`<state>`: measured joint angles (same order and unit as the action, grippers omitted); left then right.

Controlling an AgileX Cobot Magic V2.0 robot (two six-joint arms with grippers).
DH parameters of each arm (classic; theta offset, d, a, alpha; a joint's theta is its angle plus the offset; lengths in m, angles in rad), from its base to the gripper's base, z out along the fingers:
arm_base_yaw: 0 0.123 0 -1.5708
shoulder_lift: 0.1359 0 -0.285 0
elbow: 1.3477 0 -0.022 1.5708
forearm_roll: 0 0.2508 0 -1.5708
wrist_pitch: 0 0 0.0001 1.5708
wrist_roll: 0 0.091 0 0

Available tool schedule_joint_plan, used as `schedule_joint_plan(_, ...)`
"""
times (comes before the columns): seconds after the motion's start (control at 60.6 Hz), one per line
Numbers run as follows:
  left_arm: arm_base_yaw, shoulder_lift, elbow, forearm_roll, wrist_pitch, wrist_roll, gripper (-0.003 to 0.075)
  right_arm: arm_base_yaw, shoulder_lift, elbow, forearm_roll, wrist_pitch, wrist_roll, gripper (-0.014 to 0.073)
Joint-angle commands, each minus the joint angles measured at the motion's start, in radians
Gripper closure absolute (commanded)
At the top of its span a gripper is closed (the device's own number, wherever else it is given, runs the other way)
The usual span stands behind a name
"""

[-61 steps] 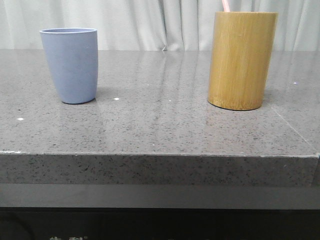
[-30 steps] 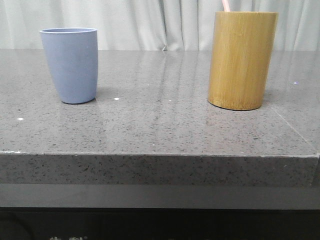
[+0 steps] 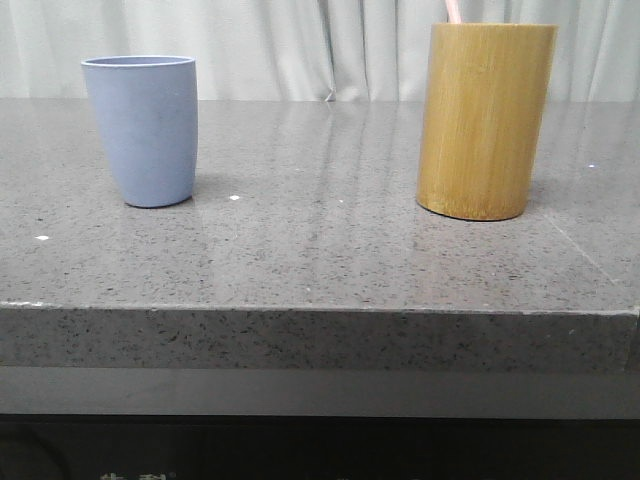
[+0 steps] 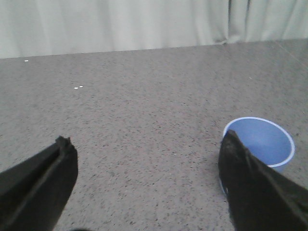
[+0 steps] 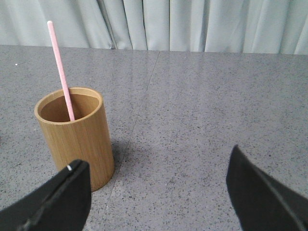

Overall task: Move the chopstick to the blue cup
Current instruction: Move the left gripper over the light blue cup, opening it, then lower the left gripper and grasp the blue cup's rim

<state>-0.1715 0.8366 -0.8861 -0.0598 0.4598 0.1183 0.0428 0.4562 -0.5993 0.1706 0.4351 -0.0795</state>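
Even, soft, diffuse light, moderately bright, no hard glare. Table (image 3: 320, 250) polished: front view shows pale vertical curtain (image 3: 300, 45) reflections streaking the middle. Faint short shadow off the blue cup (image 3: 140, 130) base toward 3 o'clock; soft one off the bamboo cylinder (image 5: 74, 137) toward 3 o'clock in right wrist view. Left wrist view is soft, slightly blurred; near black fingers (image 4: 36, 185) out of focus.

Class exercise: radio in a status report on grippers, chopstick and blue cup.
Left gripper and right gripper open, empty. Chopstick standing in bamboo holder. Blue cup empty, upright. No obstruction seen.
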Motion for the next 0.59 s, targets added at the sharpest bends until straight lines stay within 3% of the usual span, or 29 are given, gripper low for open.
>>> schedule_joint_plan(0.0,-0.066,0.117,-0.166,0.0,0.036,0.023,0.0142,-0.006,0.013,-0.033,0.019,-0.078,-0.004,0.0004)
schedule_joint_plan(0.347,-0.278,0.528,-0.623,0.01,0.462,0.021,0.0144,-0.006,0.013,-0.033,0.033,-0.078,-0.004,0.0004)
schedule_joint_plan(0.578,-0.313,0.762,-0.809,-0.069,0.692,0.013,0.0146,-0.006,0.013,-0.033,0.033,-0.078,-0.004,0.0004)
